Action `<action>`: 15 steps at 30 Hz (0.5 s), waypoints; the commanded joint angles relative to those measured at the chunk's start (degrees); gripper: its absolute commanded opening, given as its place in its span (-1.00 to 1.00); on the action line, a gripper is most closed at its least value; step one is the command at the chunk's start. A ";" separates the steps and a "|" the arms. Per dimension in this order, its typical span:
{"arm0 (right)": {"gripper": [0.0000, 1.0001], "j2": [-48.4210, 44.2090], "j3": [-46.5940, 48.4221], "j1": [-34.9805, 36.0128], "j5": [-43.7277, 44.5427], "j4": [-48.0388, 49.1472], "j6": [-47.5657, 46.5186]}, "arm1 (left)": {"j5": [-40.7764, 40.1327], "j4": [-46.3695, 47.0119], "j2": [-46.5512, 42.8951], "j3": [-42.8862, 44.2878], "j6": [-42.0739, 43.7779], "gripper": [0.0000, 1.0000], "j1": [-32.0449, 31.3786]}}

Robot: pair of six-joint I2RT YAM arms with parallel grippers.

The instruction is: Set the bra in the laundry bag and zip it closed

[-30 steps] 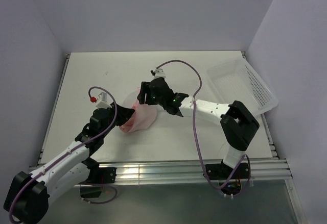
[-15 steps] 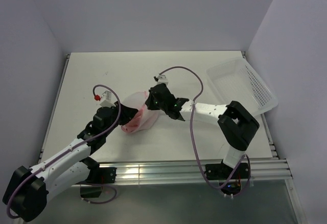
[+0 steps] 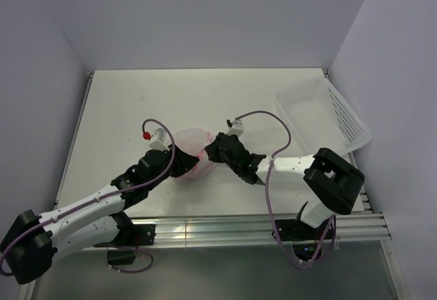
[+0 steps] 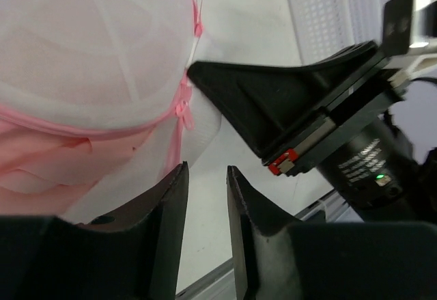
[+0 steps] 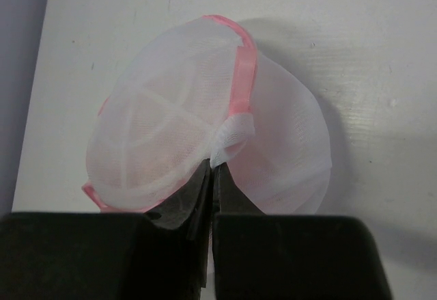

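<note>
R gripper (image 5: 212, 171), prev. open, now tight on laundry bag (image 5: 160, 122)

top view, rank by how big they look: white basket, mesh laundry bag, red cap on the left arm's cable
1. white basket, clearly the largest
2. laundry bag, plainly smaller than the basket
3. red cap, tiny, by far the smallest

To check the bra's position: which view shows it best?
Left wrist view: the bra shows as close pink folds beside the laundry bag mesh. Top view gives a small pink patch; right wrist only a faint tint.
</note>
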 commanded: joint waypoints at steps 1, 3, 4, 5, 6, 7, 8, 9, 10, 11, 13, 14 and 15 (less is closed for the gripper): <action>-1.00 -2.31 -0.79 1.12 4.48 6.31 1.49 | -2.14 4.32 4.00 2.83 -3.01 -0.31 -3.42; -1.00 -2.66 -1.14 1.21 4.57 6.66 1.32 | -6.26 4.68 5.41 3.71 -3.45 -0.34 -5.10; -1.00 -2.75 -1.49 1.21 4.40 6.92 1.23 | -7.15 5.63 6.64 3.63 -3.89 -0.34 -5.80; -1.00 -2.92 -1.58 1.21 4.22 7.01 1.23 | -7.59 6.60 7.09 3.45 -4.15 -0.34 -5.90; -1.00 -2.92 -1.58 1.30 3.96 7.01 1.23 | -7.94 7.48 7.61 3.36 -4.24 -0.34 -5.90; -1.00 -3.01 -1.67 1.30 3.95 7.01 1.14 | -8.21 7.93 8.84 3.45 -4.42 -0.34 -6.07; -1.00 -3.10 -1.76 1.39 3.95 7.01 1.14 | -8.47 8.45 9.37 3.71 -4.85 -0.33 -6.16; -1.00 -3.19 -1.84 1.39 3.69 7.10 1.05 | -9.08 8.63 9.98 3.80 -4.95 -0.33 -6.25; -1.00 -3.27 -2.02 1.39 3.69 7.19 0.96 | -9.70 8.72 10.77 3.89 -5.12 -0.34 -6.60; -1.00 -3.27 -1.93 1.39 3.60 7.19 1.05 | -10.40 8.81 10.96 3.63 -5.56 -0.34 -6.78; -1.00 -3.54 -2.46 1.48 3.43 7.63 1.05 | -12.50 9.42 11.13 3.27 -5.65 -0.33 -6.86; -1.00 -3.71 -2.55 1.48 3.43 7.98 1.05 | -13.12 9.34 11.22 3.01 -5.74 -0.34 -6.87; -1.00 -3.80 -2.63 1.39 3.34 8.07 0.88 | -13.74 9.51 11.13 2.84 -5.83 -0.34 -6.87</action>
